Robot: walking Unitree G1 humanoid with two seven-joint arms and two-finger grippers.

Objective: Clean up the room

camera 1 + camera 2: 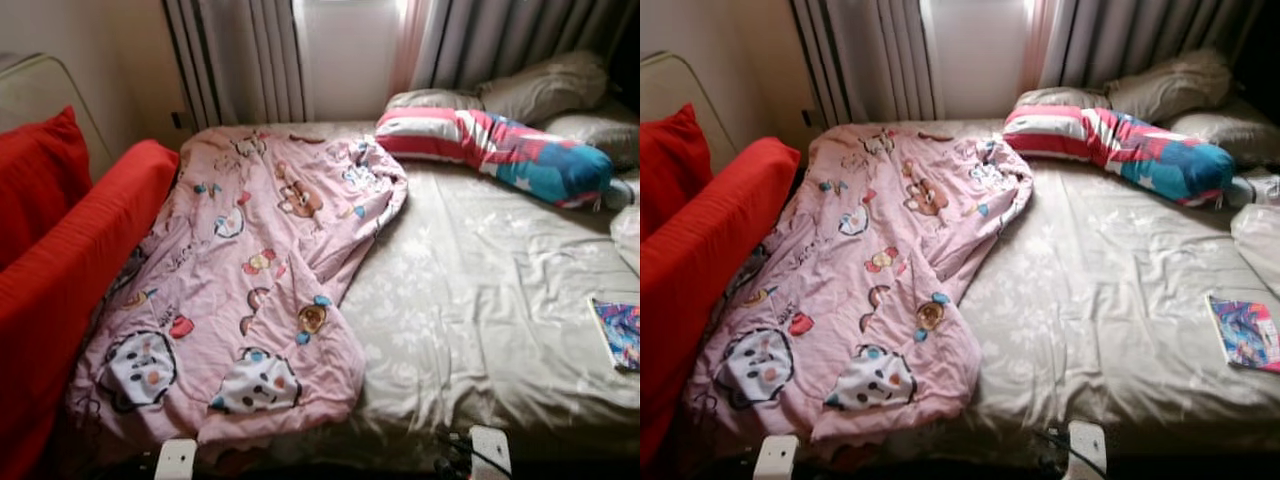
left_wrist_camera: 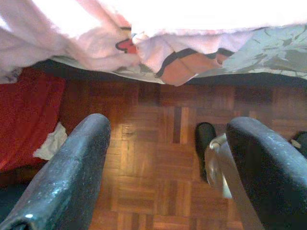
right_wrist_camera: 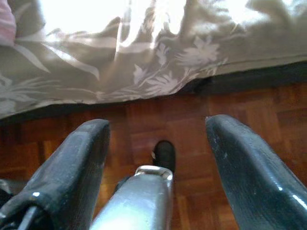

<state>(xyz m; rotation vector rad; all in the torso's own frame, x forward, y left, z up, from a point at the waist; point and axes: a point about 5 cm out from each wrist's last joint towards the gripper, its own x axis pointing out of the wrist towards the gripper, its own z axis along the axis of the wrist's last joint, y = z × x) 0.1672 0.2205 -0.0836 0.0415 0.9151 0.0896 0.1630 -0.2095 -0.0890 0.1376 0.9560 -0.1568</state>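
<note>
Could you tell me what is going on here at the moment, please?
The robot stands at the foot of a bed and is handling nothing yet. Its left gripper and right gripper both hang low over the wooden floor by the bed's edge, fingers open and empty. A rumpled pink blanket covers the bed's left side, a striped pillow lies near the head, and a colourful book lies on the right.
</note>
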